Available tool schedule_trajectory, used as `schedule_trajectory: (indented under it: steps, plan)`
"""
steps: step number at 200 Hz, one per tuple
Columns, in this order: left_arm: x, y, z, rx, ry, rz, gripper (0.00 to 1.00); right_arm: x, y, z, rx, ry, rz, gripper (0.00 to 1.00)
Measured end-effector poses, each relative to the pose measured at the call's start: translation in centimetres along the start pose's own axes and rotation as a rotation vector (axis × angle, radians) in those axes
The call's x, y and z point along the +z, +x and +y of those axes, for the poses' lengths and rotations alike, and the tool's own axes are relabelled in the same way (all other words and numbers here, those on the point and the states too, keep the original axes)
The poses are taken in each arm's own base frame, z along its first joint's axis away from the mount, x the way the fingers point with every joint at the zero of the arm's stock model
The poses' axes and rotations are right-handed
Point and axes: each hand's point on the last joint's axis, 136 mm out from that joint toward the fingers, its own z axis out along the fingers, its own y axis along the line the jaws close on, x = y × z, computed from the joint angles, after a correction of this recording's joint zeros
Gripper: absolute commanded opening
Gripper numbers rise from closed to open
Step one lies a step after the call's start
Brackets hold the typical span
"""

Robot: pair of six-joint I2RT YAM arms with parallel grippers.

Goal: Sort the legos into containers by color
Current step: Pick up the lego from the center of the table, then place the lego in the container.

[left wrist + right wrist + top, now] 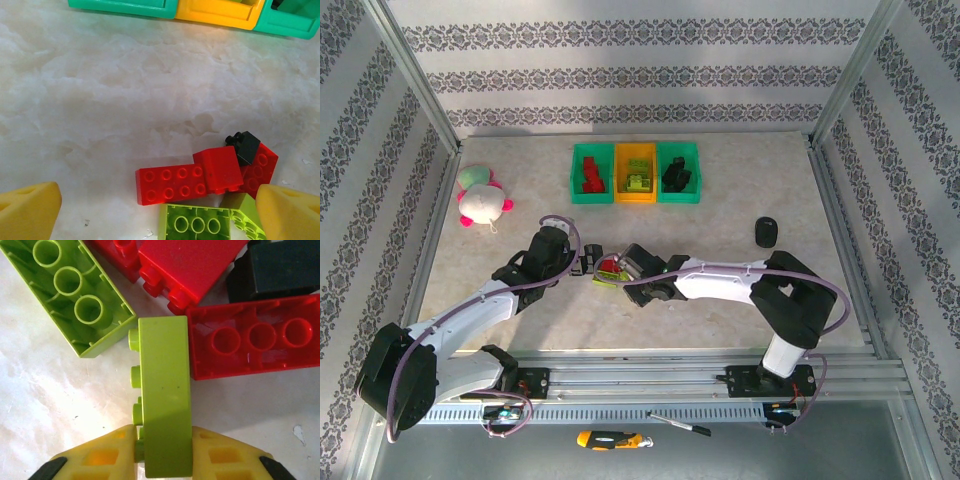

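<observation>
A small pile of red, lime green and black legos (607, 268) lies on the marble table, between my two grippers. My right gripper (164, 450) is shut on a lime green brick (165, 390) that stands on its side, studs to the left. Around it lie an upturned lime brick (70, 290), an upturned red brick (255, 340), another red brick (185, 265) and a black one (280, 267). My left gripper (160, 212) stands open just short of a long red brick (170, 185). The containers, green (592, 172), orange (635, 172) and green (678, 172), hold red, lime and black bricks.
A pink, white and green plush toy (480, 197) sits at the far left. A dark object (766, 232) lies to the right. Metal frame posts and patterned walls close in the table. A utility knife and a small screwdriver lie in front of the base rail.
</observation>
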Motion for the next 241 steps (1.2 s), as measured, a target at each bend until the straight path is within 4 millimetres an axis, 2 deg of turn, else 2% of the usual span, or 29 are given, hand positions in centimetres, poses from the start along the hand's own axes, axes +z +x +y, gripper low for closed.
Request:
schedule_trajectory:
  steps: [40,74,112,135,151,175,215,241]
  plan:
    - [0.0,0.1,-0.2,0.008,0.014,0.007,0.99,-2.7,-0.8,0.0,0.008,-0.017,-0.052,0.2]
    - [0.2,0.6,-1.2,0.066,0.073,0.003,0.99,-5.7,-2.9,-0.6,0.039,-0.027,-0.148,0.19]
    - [0.3,2.0,-3.3,0.156,0.164,-0.023,0.99,-7.2,-6.7,-5.1,0.167,0.024,-0.242,0.19]
    - [0.1,1.8,-4.4,0.192,0.202,-0.064,0.99,-7.7,-10.7,-8.3,0.238,0.059,-0.328,0.18]
    - [0.1,1.5,-4.8,0.205,0.219,-0.091,0.99,-7.2,-13.6,-10.3,0.273,0.086,-0.375,0.18]
    - [0.0,1.2,-5.0,0.21,0.225,-0.114,0.99,-5.1,-17.3,-13.5,0.319,0.122,-0.403,0.18]
    - [0.1,0.9,-5.0,0.213,0.222,-0.133,0.99,-1.5,-22.1,-17.9,0.375,0.155,-0.434,0.18]
    - [0.2,1.2,-4.7,0.216,0.214,-0.127,0.99,0.2,-24.7,-19.7,0.396,0.152,-0.464,0.19]
